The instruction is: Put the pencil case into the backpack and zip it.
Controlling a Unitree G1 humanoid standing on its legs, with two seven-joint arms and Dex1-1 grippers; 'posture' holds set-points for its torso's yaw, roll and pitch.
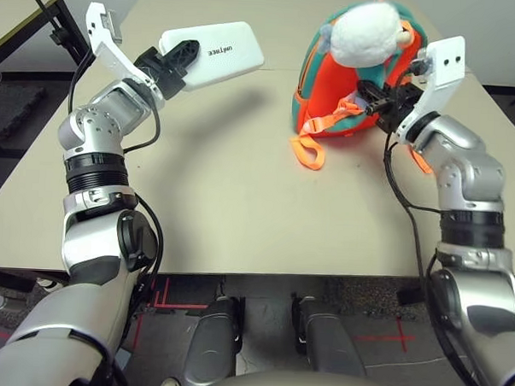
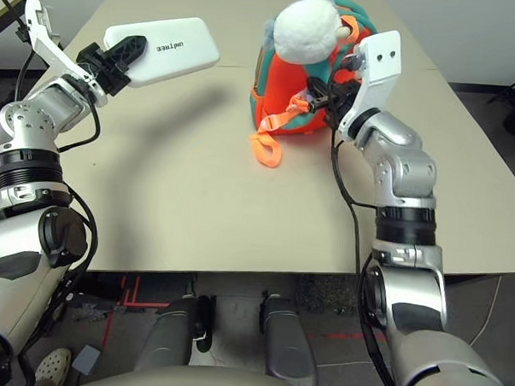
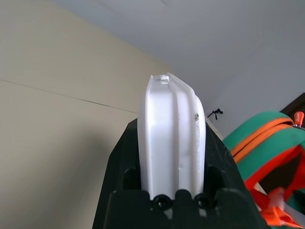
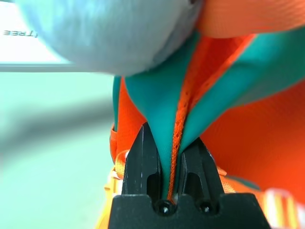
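My left gripper (image 1: 179, 63) is shut on the near end of the white pencil case (image 1: 223, 51), which hangs in the air above the table's back left; the left wrist view shows the pencil case (image 3: 172, 138) edge-on between the black fingers (image 3: 121, 162). The orange and teal backpack (image 1: 343, 94) stands at the back right with a grey-white plush toy (image 1: 363, 31) on top. My right gripper (image 1: 379, 103) is shut on the backpack's teal and orange edge (image 4: 176, 138) at its right side.
An orange webbing strap loop (image 1: 308, 151) lies on the beige table (image 1: 240, 209) in front of the backpack. A second table (image 1: 17, 16) stands at the far left. The table's near edge runs just ahead of my body.
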